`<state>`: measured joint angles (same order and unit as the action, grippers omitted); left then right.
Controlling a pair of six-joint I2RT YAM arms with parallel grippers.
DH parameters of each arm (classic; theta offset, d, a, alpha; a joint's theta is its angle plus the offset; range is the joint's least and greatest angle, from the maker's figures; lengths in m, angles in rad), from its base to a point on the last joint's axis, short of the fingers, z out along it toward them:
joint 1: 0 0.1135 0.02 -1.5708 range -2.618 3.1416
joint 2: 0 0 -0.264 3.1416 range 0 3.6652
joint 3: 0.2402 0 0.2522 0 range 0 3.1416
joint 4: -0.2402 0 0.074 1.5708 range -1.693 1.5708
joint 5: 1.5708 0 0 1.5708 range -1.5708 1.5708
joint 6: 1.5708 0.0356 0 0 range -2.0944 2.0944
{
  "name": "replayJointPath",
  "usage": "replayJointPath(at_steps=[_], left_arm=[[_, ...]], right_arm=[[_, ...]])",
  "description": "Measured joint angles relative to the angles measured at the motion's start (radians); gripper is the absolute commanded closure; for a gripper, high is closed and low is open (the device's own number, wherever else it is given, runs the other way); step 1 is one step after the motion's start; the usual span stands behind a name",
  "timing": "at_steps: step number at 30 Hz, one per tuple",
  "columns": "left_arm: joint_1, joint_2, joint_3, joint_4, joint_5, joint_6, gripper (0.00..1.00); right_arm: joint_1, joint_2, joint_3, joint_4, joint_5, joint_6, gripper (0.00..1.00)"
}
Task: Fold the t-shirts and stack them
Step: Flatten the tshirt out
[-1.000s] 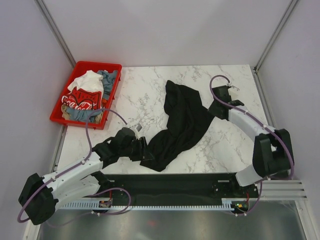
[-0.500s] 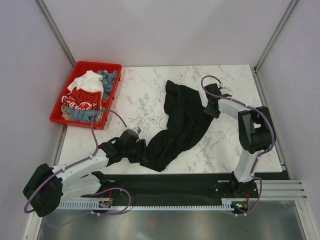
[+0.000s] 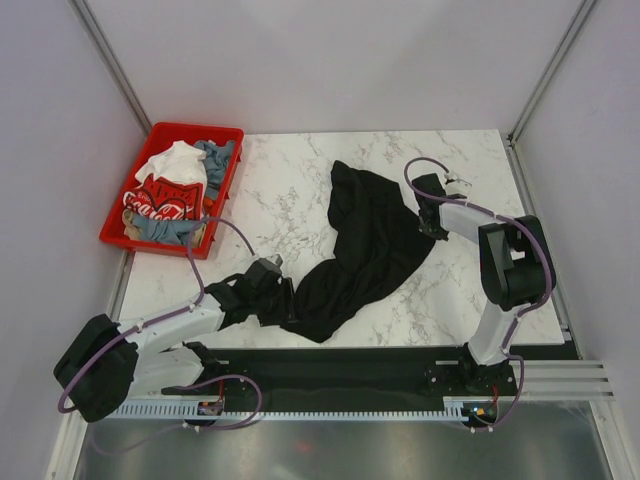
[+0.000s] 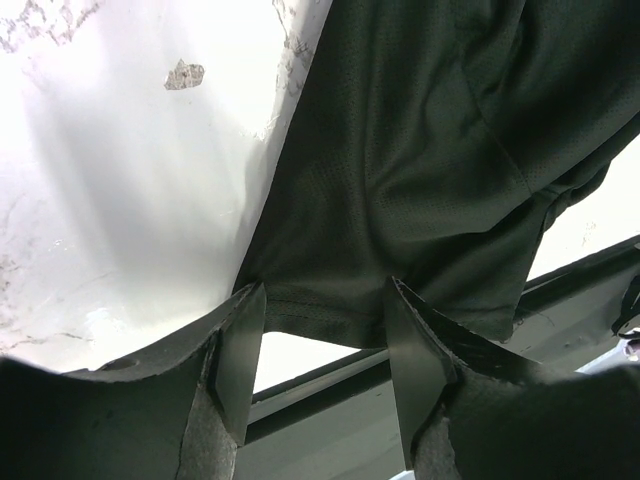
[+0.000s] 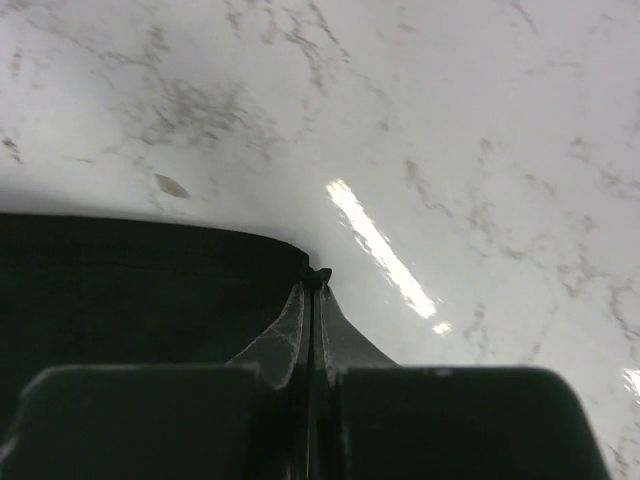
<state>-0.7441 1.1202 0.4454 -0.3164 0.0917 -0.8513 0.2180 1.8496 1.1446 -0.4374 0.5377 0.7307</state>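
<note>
A plain black t-shirt (image 3: 365,245) lies crumpled across the middle of the marble table (image 3: 285,190). My left gripper (image 3: 285,302) is at its near left end. In the left wrist view the left gripper (image 4: 325,292) is open, with the shirt's hem (image 4: 330,318) lying across the gap at the fingertips. My right gripper (image 3: 432,226) is at the shirt's right edge. In the right wrist view the right gripper (image 5: 317,278) is shut and pinches a small fold of the black cloth (image 5: 150,290).
A red plastic bin (image 3: 196,128) stands at the back left. It holds a white tee (image 3: 175,163), a red Coca-Cola tee (image 3: 160,203) and a grey-blue tee (image 3: 216,155). The table's near edge and a black rail (image 3: 350,362) lie just past the left gripper.
My right gripper has come down onto the shirt's right edge. My left gripper has edged closer to the shirt's near left end.
</note>
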Motion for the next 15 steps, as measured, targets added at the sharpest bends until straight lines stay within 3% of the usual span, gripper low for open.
replayJointPath(at_steps=[8,15], left_arm=[[0.000,-0.023,0.000,-0.008,-0.011,0.002,0.39],[0.002,-0.024,0.013,-0.043,-0.017,0.011,0.40]], right_arm=[[-0.005,-0.180,-0.144,0.006,0.028,-0.014,1.00],[-0.006,-0.222,-0.201,0.031,0.016,-0.031,1.00]])
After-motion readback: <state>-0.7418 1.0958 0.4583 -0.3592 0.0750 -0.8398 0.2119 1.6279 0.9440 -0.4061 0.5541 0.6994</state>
